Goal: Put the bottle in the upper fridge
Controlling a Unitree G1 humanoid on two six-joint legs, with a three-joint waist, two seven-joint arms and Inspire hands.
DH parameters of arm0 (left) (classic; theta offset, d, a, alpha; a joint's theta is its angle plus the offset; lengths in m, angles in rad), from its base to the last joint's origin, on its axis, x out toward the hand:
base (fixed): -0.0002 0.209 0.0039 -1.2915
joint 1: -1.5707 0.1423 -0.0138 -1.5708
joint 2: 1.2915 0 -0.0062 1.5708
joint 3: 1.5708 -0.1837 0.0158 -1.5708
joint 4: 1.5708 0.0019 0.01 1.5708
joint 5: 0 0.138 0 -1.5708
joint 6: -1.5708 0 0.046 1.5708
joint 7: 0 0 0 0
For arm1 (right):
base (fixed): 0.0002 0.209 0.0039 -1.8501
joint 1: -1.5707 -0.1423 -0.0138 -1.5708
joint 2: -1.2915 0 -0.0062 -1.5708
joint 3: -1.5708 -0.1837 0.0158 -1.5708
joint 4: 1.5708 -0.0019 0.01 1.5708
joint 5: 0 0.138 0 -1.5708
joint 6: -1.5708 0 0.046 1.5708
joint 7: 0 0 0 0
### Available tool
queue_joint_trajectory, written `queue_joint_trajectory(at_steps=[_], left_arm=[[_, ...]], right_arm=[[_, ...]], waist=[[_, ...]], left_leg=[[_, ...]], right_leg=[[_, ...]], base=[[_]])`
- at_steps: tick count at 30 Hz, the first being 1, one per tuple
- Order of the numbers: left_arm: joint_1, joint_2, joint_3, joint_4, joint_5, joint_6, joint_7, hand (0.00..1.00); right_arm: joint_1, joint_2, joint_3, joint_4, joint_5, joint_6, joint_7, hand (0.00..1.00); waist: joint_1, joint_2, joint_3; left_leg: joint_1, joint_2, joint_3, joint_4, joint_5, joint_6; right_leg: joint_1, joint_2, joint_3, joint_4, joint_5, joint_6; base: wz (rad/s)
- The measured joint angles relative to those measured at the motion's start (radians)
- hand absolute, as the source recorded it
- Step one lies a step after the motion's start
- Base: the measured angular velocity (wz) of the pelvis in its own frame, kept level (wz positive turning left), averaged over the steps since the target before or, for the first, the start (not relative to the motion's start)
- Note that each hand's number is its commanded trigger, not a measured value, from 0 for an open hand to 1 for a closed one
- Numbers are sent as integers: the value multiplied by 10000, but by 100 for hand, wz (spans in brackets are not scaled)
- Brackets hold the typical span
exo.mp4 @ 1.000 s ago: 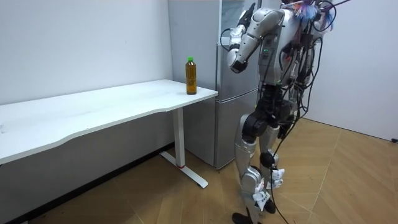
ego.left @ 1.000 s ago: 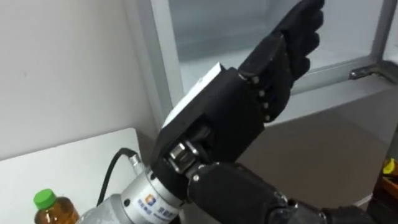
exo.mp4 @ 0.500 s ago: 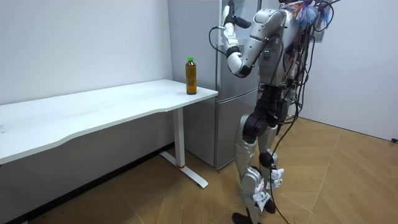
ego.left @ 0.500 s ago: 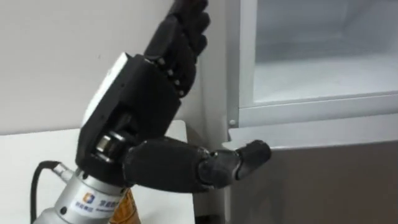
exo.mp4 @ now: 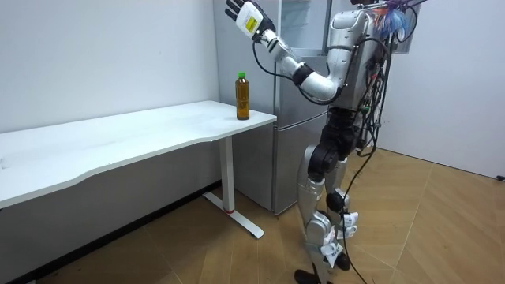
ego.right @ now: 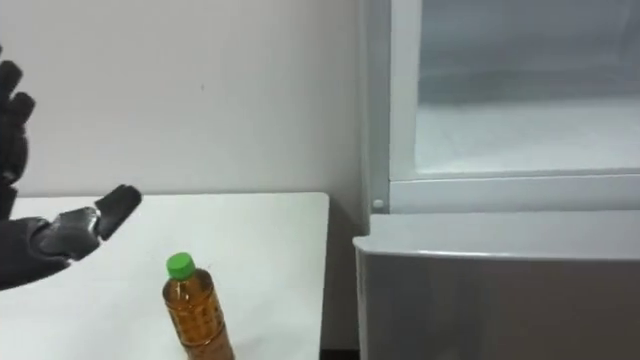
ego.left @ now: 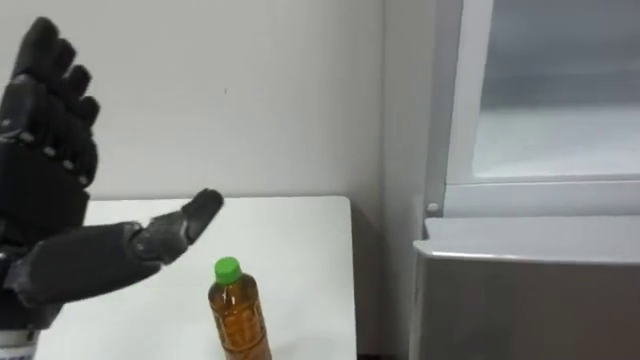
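Bottle [ego.left: 238, 318] upright on the tabletop [ego.left: 300, 250] beside the open fridge [ego.left: 520, 270].
Left hand [ego.left: 42, 185] hovers above, fingers spread wide for grasping.

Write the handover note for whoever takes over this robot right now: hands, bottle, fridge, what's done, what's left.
Left hand: open, raised above the table, holding nothing.
Bottle: upright on the white table, near the edge beside the fridge, apart from the hand.
Upper fridge: looks open.
Done: fridge opened, it seems.
Left: grasp the bottle, place it in the upper fridge.
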Motion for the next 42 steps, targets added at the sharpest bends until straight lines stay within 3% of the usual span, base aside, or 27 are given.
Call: queue_joint_trajectory(at_steps=[5, 10, 15, 21, 27, 30, 32, 36, 38, 42], left_arm=[[1094, -96, 780, 378, 0, -165, 691, 0], [1428, -99, 1075, 1118, 36, -106, 1037, 0], [2417, -114, 1396, 1776, -50, -100, 1586, 0], [2548, -127, 1407, 3172, -227, -76, 1984, 0], [2888, -139, 1284, 5724, -467, -96, 2114, 0], [3007, -210, 827, 7265, -445, -151, 2205, 0], [3017, -258, 388, 8810, -439, -154, 2222, 0], [2968, -420, 200, 10400, -409, -191, 2198, 0], [2768, -447, 23, 11714, -392, -217, 2209, 0], [2801, -490, -528, 12919, 230, -211, 2058, 0]], right_arm=[[254, 54, -312, -276, 79, 9, -32, 0], [451, 63, -530, -608, -112, 111, -15, 0], [716, 110, -935, -1039, -282, 117, 10, 0], [839, 103, -1040, -1123, -275, 355, 0, 0], [878, 84, -1122, -1142, -528, 395, 39, 0], [922, 84, -1121, -1274, -558, 401, 159, 0], [913, 79, -1114, -1418, -607, 401, 197, 0], [893, 103, -1096, -1419, -815, 396, 386, 0], [879, 119, -1080, -1400, -881, 384, 444, 0], [888, 191, -1070, -1395, -845, 302, 429, 0]], waist=[[177, 3, -16], [395, 1, -14], [376, -8, -21], [582, -34, -42], [568, -64, -40], [578, -84, -7], [584, -125, -34], [558, -178, -36], [516, -278, -37], [511, -321, -25]], left_leg=[[28, -115, -231, 33, 0, 1], [-19, -159, -395, 45, -1, 2], [24, -236, -556, 67, -1, 3], [24, -273, -612, 85, -1, 5], [28, -289, -589, 202, -5, 9], [30, -281, -484, 215, -15, 26], [24, -270, -336, 216, -18, 31], [9, -226, -333, 199, -104, 173], [38, -227, -258, 210, -104, 174], [186, -204, -33, 214, -124, 195]], right_leg=[[167, -42, 10, -5, -81, 61], [180, -71, 0, -12, -104, 70], [294, -137, -102, -2, -169, 124], [306, -155, -69, 10, -192, 132], [321, -171, 20, 75, -194, 135], [325, -164, 84, 70, -194, 135], [287, -175, 225, 54, -205, 134], [209, -122, 350, 99, -231, 126], [236, -122, 412, 176, -223, 123], [353, -127, 474, 162, -219, 125]], base=[[15], [11], [7], [5], [-3], [1], [-6], [-3], [-2], [-6]])
